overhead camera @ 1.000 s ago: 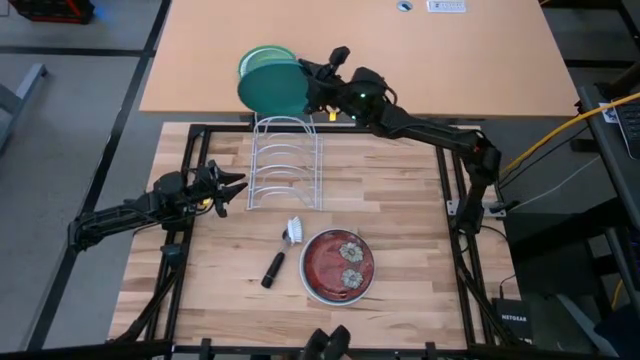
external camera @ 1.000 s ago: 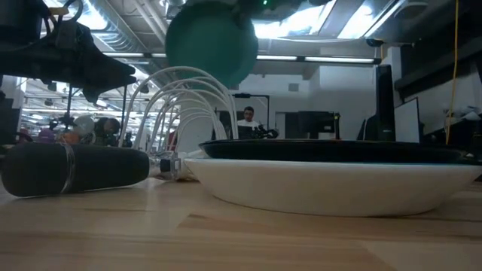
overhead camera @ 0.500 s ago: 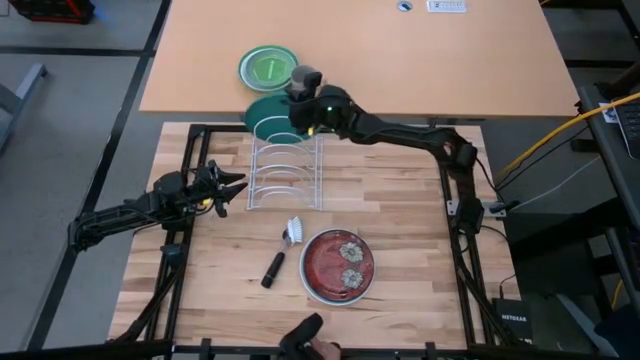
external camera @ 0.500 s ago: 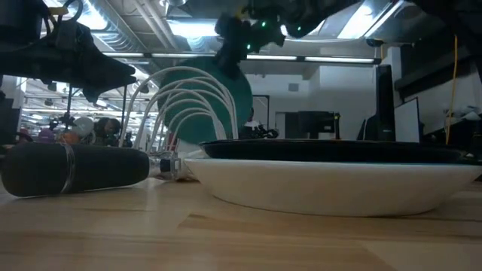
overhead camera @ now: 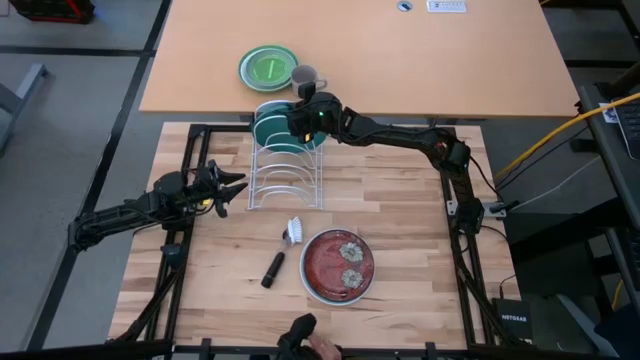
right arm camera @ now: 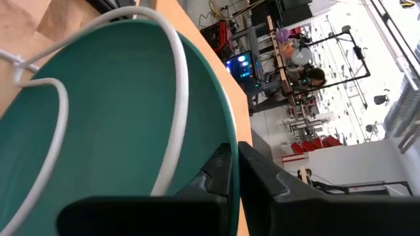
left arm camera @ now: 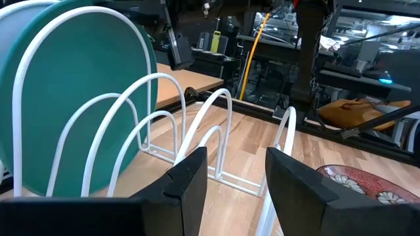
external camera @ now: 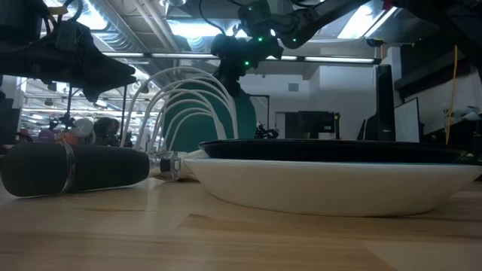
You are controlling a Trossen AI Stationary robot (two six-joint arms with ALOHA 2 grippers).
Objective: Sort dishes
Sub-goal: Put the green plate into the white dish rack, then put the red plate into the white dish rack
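The plain teal round dinner plate (overhead camera: pixel 272 125) stands upright in the far slot of the white wire dish rack (overhead camera: pixel 285 165), its rim pinched by the right gripper (overhead camera: pixel 296 118), while the left gripper (overhead camera: pixel 232 189) waits open beside the rack, near a dark red patterned plate (overhead camera: pixel 339 265).

teal plate (overhead camera: pixel 268 127): upright, seemingly racked | red patterned plate (overhead camera: pixel 339 265): flat on table

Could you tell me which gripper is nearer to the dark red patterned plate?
Left. The left gripper hovers beside the rack; the right gripper is farther from the dark red patterned plate, at the teal plate.
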